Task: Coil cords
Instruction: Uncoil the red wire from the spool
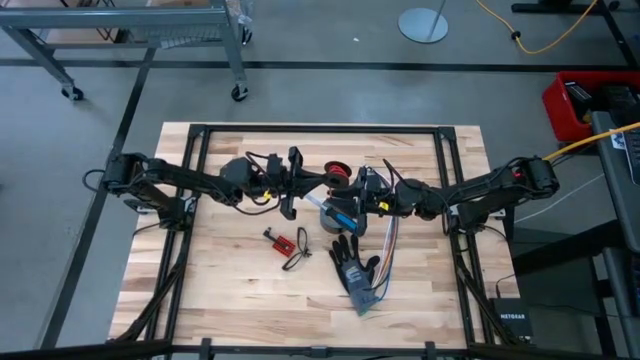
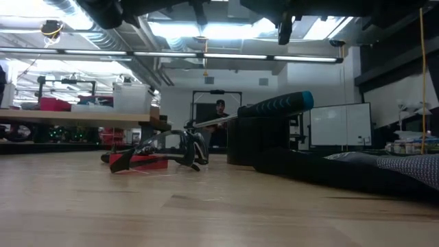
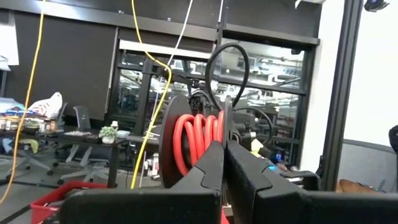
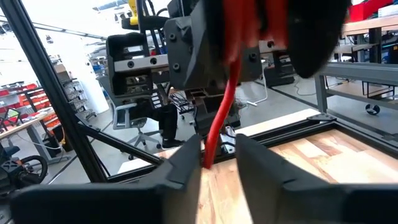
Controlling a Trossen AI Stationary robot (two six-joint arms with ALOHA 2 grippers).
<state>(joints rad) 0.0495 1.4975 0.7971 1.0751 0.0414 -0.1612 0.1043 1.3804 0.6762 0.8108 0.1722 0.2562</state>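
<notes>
A small black spool (image 1: 338,175) wound with red cord (image 3: 196,140) is held above the table's middle, between my two grippers. A black loop of cord (image 3: 227,68) stands above it. My left gripper (image 3: 225,152) comes from the table's left and is shut on the spool. My right gripper (image 4: 217,158) comes from the right and is open. A loose length of red cord (image 4: 219,118) hangs down from the spool between its two fingers. My left gripper pinches the thin black flange (image 3: 227,115) of the spool between its two fingers, at the flange's rim. The fingers lie about level, coming from the table's left. The spool is lifted clear of the table. My right gripper has the red cord's free end (image 4: 209,163) between its open fingers, close to one finger; I cannot tell whether it touches.
Below the grippers lie a grey tape roll (image 1: 333,217) with a blue-handled tool (image 1: 340,212), a small red board with a black wire (image 1: 278,240), dark glasses (image 1: 297,260), a black glove (image 1: 352,268) and multicoloured ribbon wires (image 1: 386,250). The table's left part (image 1: 220,280) is bare wood.
</notes>
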